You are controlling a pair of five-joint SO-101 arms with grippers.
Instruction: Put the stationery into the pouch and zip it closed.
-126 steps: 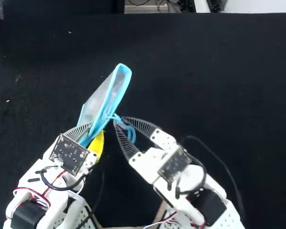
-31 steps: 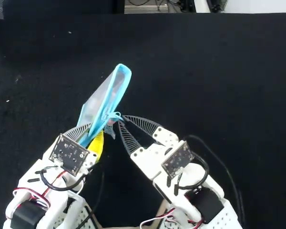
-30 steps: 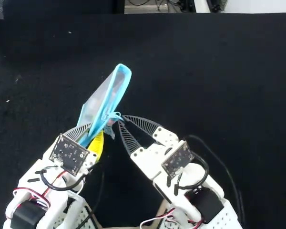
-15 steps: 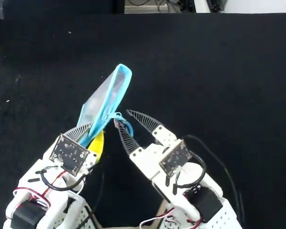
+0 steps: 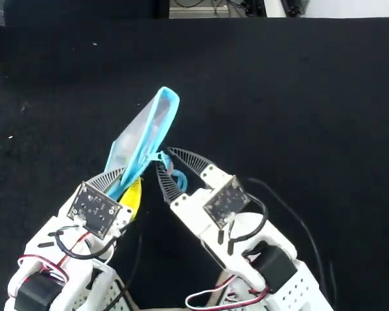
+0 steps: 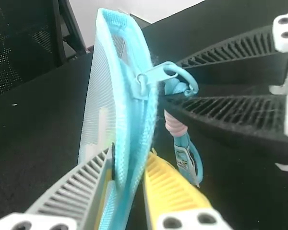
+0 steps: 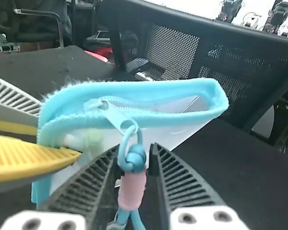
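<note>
A light-blue mesh pouch point(image 5: 142, 133) stands on edge, lifted off the black table. My left gripper point(image 5: 122, 184) is shut on its near end, which sits pinched between the grey and yellow fingers point(image 6: 127, 160). Pale items show faintly through the mesh point(image 6: 103, 120). The metal zipper pull point(image 7: 115, 115) sits at that same near end, and a blue cord with a pink bead point(image 7: 132, 184) hangs from it. My right gripper point(image 5: 165, 165) is beside the pouch, its two black fingers partly open around that cord point(image 7: 134, 148). The right arm's black fingers point(image 6: 221, 108) lie across the left wrist view.
Black cloth point(image 5: 298, 97) covers the table all round the pouch. A dark cable point(image 5: 292, 214) trails beside the right arm. Mesh office chairs point(image 7: 197, 52) stand beyond the table's edge.
The right gripper shifted left toward the pouch and its fingers opened a little around the zipper cord. The left arm and the pouch have stayed still.
</note>
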